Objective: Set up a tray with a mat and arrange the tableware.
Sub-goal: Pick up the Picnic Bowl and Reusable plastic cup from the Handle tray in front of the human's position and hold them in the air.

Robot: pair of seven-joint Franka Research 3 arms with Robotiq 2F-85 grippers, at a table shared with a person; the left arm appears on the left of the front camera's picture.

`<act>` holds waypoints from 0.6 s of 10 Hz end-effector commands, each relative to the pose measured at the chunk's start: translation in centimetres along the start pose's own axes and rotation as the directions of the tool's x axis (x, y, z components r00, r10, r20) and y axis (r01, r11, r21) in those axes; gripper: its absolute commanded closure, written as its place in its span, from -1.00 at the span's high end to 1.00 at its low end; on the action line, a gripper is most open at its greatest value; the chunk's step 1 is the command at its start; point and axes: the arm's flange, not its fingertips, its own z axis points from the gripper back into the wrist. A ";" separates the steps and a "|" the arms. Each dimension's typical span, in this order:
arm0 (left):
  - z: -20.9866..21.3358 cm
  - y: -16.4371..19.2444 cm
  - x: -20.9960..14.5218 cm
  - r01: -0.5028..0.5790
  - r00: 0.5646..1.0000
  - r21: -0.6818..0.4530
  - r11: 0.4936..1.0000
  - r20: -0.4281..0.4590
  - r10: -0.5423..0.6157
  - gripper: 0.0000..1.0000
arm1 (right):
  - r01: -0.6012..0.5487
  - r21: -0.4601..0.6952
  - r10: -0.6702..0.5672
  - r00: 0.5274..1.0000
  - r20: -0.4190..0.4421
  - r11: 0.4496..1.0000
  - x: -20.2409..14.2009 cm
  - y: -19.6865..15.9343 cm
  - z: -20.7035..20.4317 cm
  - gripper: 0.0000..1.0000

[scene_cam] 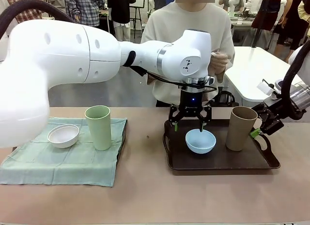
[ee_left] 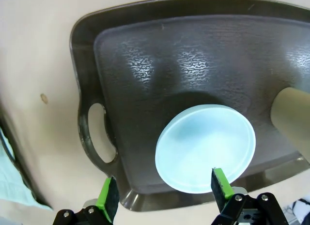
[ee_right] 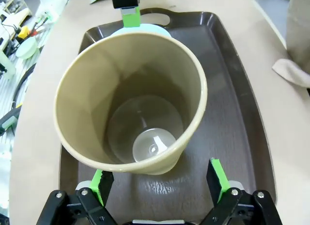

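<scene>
Surface (scene_cam: 145, 196), left side: green mat (scene_cam: 29, 167) lies flat. White bowl (scene_cam: 63, 135) sits on it, with pale green cup (scene_cam: 98, 127) upright just beside at the bowl's 3 o'clock. Both look light, stiff and smooth, so probably slippery. Bowl: pinch over the rim wall. Cup: tall and tippy, grip across mid wall. Dark tray (scene_cam: 218, 163) at right has no mat in it. Left end effector (scene_cam: 190, 122) is spread over light blue bowl (scene_cam: 200, 141), not touching. Tan-brown cup (scene_cam: 240, 128) stands upright at that bowl's 3 o'clock, apart. Right end effector (scene_cam: 259, 129) is spread at the cup's 3 o'clock, close; can't tell if it touches.
</scene>
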 end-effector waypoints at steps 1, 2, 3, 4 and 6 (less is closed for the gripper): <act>0.6 -0.1 0.3 -0.029 0.999 0.019 0.999 0.015 0.029 1.00 | -0.042 0.007 0.041 0.999 0.035 0.999 0.2 0.8 -0.5 1.00; 0.4 0.0 0.3 -0.033 0.999 0.020 0.999 0.011 0.032 1.00 | -0.047 0.022 0.046 0.998 0.042 0.999 0.4 1.1 -0.8 1.00; 0.4 0.3 0.4 -0.035 0.999 0.019 0.999 0.007 0.034 1.00 | -0.051 0.031 0.050 0.998 0.050 0.998 0.6 1.2 -1.0 1.00; 0.3 0.4 0.4 -0.039 0.999 0.016 0.999 0.005 0.039 1.00 | -0.058 0.045 0.055 0.997 0.057 0.997 0.8 1.5 -1.4 1.00; 0.3 0.4 0.3 -0.041 0.999 0.013 0.999 0.005 0.041 1.00 | -0.058 0.059 0.054 0.997 0.062 0.997 0.8 1.5 -1.9 1.00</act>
